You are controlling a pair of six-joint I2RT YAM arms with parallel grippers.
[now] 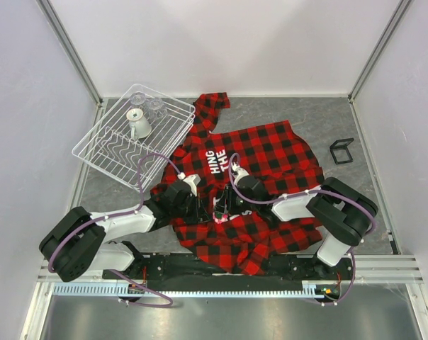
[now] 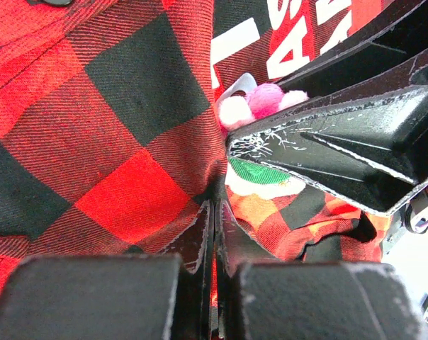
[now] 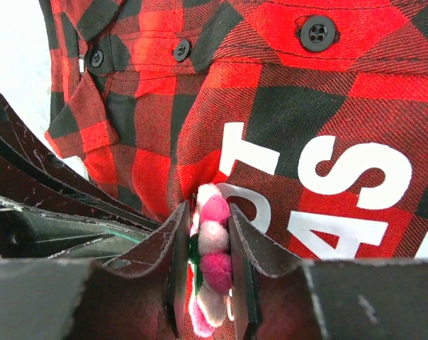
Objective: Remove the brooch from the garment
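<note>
Evidently the pull-off is the step in hand. The right gripper has its jaws nearly closed, with the brooch clamped between them. The petals fill the narrow gap and bulge out just past the fingertips. The left gripper is pinched tight on a raised fold of the garment, with only a sliver of cloth between its fingers. That fold sits just beside the right jaws, and the brooch lies just beyond the left fingertips, slightly off to one side.

To do this well, the left jaws should hold the cloth firmly while the right ones draw the brooch straight away from the fabric, slowly. If the plaid lifts with the pin, the fastening probably has not let go, and a small twist may serve better than a harder tug. The soft petals could squash and slip, so a grip nearer the base seems safer.

The brooch looks like a cluster of fuzzy balls in hot pink and pale pink. A sliver of green shows against one jaw, and no yellow centre is visible. It sits beside the white lettering.
</note>
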